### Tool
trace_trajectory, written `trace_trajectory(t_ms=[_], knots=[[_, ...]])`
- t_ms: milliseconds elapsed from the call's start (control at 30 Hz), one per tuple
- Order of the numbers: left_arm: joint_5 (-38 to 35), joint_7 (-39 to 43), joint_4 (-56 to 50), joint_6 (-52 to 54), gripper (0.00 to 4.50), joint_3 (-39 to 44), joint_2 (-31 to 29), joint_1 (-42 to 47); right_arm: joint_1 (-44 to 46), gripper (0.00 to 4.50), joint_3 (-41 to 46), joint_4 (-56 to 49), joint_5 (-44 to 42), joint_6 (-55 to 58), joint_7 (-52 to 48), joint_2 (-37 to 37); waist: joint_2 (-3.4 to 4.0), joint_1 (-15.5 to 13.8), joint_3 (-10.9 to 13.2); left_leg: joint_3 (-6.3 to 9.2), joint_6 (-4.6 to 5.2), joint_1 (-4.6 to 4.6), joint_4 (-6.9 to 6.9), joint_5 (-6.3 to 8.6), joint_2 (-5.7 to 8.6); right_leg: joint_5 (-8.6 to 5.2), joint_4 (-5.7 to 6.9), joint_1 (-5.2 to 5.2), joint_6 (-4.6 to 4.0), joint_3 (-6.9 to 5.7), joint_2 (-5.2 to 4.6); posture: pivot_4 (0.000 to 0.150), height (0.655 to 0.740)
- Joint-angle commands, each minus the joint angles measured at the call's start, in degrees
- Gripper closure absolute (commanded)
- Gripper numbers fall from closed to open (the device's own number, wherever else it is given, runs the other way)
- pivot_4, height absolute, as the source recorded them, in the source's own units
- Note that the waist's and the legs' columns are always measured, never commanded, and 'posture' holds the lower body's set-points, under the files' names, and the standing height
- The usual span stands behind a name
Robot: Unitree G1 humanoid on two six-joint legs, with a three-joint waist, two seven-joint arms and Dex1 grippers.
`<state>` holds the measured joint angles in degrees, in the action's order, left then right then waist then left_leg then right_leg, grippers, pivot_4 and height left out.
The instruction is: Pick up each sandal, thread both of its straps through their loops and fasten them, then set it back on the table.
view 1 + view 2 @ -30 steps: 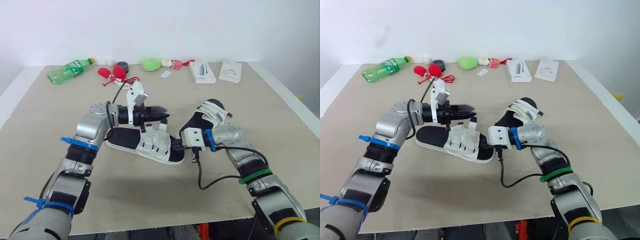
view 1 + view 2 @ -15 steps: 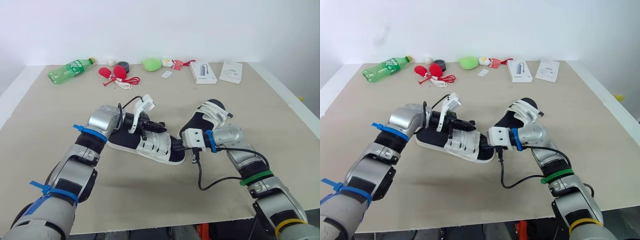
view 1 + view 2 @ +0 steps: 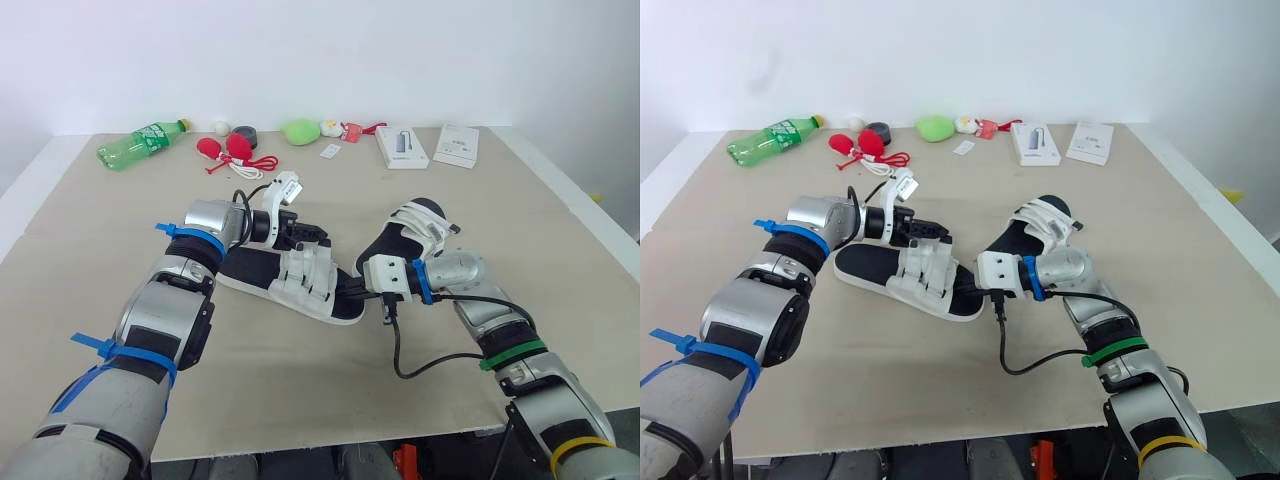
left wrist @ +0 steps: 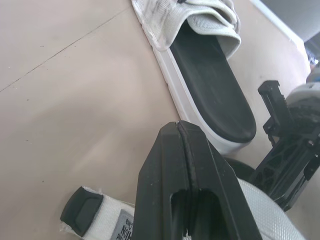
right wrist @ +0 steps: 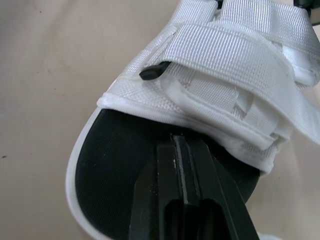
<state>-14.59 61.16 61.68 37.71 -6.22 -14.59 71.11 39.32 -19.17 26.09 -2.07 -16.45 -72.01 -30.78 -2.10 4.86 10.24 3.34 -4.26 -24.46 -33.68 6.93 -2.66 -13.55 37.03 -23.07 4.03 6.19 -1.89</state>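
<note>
The table (image 3: 540, 220) carries both sandals. The near sandal (image 3: 255, 272) lies flat at the centre. Its long axis runs diagonally, with the heel toward the robot's left and the strapped toe end toward its right and the near edge. The second sandal (image 3: 415, 225) lies just beside it on the right, toe pointing away.

The right end effector (image 3: 352, 288) is closed, with its tips on the near sandal's toe-end footbed; use it to pin the sole. The left end effector (image 3: 312, 236) is closed above the straps, with nothing visibly clamped.

Recommended: press down the folded-back straps, already through their loops, to fasten them.
</note>
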Motion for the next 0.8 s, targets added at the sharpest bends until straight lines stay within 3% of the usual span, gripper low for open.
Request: trace_trajectory(t_ms=[33,200,333,500,533,600,733,800], knots=[[1.7,1.5,-2.9,0.5,4.47,0.0,-2.0,-0.5,-1.7,4.5,-1.9,2.1,3.0,0.8,-1.6,-1.3,0.0,0.1,0.0,0.0,0.0,0.0,0.0,0.0,0.0,0.0,0.0,0.01,0.0,0.0,0.0,0.15,0.74],[-0.5,9.4,-20.4,7.9,4.47,-3.3,-4.9,-7.4,-1.9,4.5,-1.9,2.0,3.1,0.9,-1.7,-1.2,0.0,0.3,0.0,0.0,-0.01,-0.04,0.01,-0.02,0.0,0.02,0.01,0.24,0.01,0.01,0.01,0.15,0.74],[-2.0,8.5,-35.3,10.2,4.47,-3.0,-7.8,-13.8,-1.9,4.5,-1.9,2.1,3.1,0.9,-1.9,-1.0,0.01,0.5,0.0,0.0,0.06,-0.08,0.12,-0.07,-0.03,0.07,0.04,0.26,0.06,0.04,0.05,0.15,0.74],[-3.5,6.1,-44.3,7.1,4.47,-0.2,-9.8,-16.7,-1.7,4.5,-2.0,2.4,3.1,0.7,-2.2,-0.9,0.01,0.4,0.0,0.02,0.07,-0.08,0.18,-0.07,-0.04,0.02,0.04,0.24,0.04,0.04,0.07,0.15,0.74],[-3.7,6.2,-45.5,6.3,4.07,0.2,-10.4,-16.9,-1.6,4.5,-2.1,2.4,3.1,0.7,-2.3,-0.8,0.01,0.4,0.0,0.01,0.06,-0.08,0.17,-0.07,-0.04,0.02,0.04,0.21,0.03,0.04,0.06,0.15,0.74],[-4.4,6.6,-47.6,4.3,3.74,1.4,-12.0,-16.8,-1.5,4.5,-2.1,2.6,3.2,0.6,-2.3,-0.8,0.01,0.4,0.0,0.0,0.05,-0.08,0.17,-0.07,-0.04,0.02,0.04,0.21,0.03,0.04,0.05,0.15,0.74],[-4.8,7.9,-50.4,-1.6,2.01,3.3,-15.7,-17.3,-1.3,4.5,-2.0,2.8,3.0,0.4,-2.4,-0.9,0.02,0.4,0.0,0.0,0.05,-0.08,0.17,-0.07,-0.04,0.02,0.04,0.17,0.02,0.04,0.05,0.15,0.74],[-0.8,8.5,-50.0,-12.0,0.91,2.2,-19.3,-20.0,-1.2,4.5,-1.1,1.9,0.8,3.4,-3.9,-0.9,0.02,0.4,0.0,-0.01,0.06,-0.08,0.17,-0.07,-0.04,0.01,0.03,0.17,0.0,0.04,0.04,0.15,0.74]])
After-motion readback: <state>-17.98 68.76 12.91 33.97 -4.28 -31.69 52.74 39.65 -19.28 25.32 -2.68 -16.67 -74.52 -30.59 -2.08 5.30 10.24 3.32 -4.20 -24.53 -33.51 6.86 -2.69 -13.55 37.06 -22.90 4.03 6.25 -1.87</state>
